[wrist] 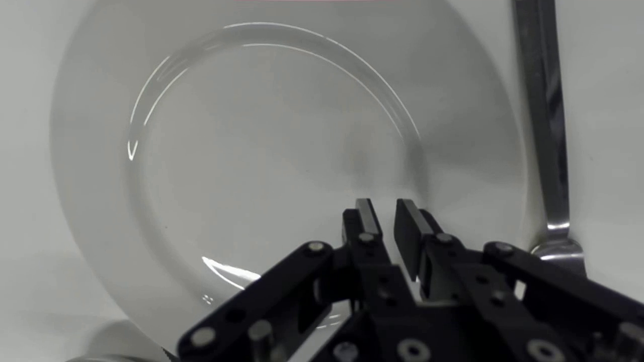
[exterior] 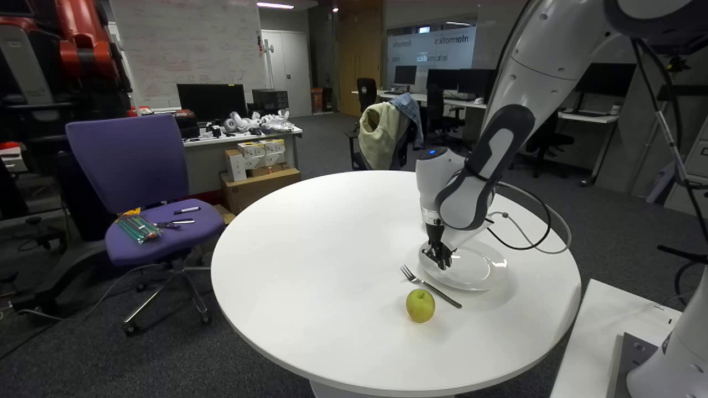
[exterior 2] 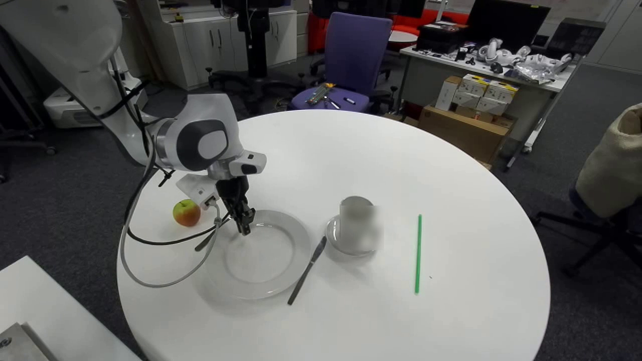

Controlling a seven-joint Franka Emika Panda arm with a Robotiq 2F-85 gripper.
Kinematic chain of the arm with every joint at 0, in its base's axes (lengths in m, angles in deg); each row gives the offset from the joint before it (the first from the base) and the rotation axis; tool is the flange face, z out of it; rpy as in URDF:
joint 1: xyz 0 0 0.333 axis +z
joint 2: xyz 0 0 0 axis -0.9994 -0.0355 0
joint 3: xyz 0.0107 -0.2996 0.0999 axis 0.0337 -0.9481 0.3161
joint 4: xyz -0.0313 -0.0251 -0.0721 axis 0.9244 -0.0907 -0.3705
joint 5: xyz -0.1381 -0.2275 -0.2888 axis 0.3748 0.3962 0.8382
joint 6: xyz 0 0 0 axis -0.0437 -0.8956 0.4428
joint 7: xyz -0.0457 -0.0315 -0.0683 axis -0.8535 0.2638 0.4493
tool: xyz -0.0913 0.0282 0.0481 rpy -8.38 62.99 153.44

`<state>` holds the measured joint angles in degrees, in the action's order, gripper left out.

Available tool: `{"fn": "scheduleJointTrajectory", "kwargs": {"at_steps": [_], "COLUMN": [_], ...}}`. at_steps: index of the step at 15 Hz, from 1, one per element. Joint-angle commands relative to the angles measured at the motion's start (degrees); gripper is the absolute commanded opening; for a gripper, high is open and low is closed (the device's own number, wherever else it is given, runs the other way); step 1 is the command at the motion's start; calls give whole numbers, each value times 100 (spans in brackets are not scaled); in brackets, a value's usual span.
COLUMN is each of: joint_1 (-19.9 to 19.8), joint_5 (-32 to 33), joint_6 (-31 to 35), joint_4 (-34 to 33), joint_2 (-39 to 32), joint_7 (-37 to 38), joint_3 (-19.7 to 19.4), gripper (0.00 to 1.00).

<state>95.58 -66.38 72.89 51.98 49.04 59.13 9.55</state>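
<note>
curved glare on the plate (wrist: 271, 146)

The glass panel (exterior: 432, 50) in the background bears the word "informatics".

room: above middle of plate (exterior 2: 266, 258) | obstacles: fork (exterior: 436, 291), knife (exterior 2: 305, 273) alongside; apple (exterior: 420, 305), cup (exterior 2: 358, 225) beyond

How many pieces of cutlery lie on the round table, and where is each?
2: a fork between the plate and the apple, and a knife on the plate's other side, towards the saucer. No others show.
</note>
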Motion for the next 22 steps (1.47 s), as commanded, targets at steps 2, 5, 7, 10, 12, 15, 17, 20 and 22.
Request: {"fn": "scheduleJointTrajectory", "kwargs": {"at_steps": [2, 5, 7, 10, 12, 15, 17, 20, 22], "joint_1": [121, 126, 90, 18, 17, 58, 43, -131, -299], "joint_5": [241, 333, 366, 368, 370, 514, 685, 650, 320], "joint_6": [176, 273, 348, 388, 373, 358, 392, 396, 447], "joint_4": [364, 513, 637, 813, 899, 1033, 1147, 1264, 1363], "joint_2": [626, 958, 1195, 1494, 1623, 1783, 1937, 2140, 2287], "joint_7": [60, 50, 11, -52, -68, -41, -8, -184, -514], "joint_3": [-116, -61, 4, 178, 342, 588, 714, 807, 849], "gripper": [19, 20, 21, 22, 23, 52, 66, 90, 100]}}
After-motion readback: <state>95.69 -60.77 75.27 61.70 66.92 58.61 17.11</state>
